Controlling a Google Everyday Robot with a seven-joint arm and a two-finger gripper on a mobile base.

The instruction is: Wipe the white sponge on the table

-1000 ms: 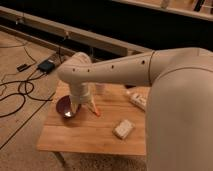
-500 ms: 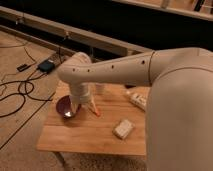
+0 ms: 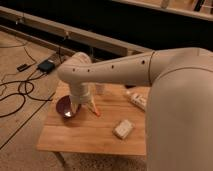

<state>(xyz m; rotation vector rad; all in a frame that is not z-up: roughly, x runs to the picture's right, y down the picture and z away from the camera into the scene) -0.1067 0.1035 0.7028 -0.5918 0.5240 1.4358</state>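
Note:
The white sponge (image 3: 123, 128) lies flat on the light wooden table (image 3: 85, 137), right of the middle and towards the front edge. My gripper (image 3: 85, 110) points down over the left part of the table, at the end of the thick white arm (image 3: 125, 70) that reaches in from the right. It hangs well to the left of the sponge and apart from it. Its fingers (image 3: 95, 110) stand spread, open, with nothing between them. The left finger hangs over the rim of a purple bowl (image 3: 64, 107).
The purple bowl sits at the table's left side. A translucent cup (image 3: 100, 89) stands at the back behind the gripper. A longer whitish oblong (image 3: 136, 100) lies at the back right, partly behind my arm. Cables and a dark box (image 3: 46, 65) lie on the floor to the left.

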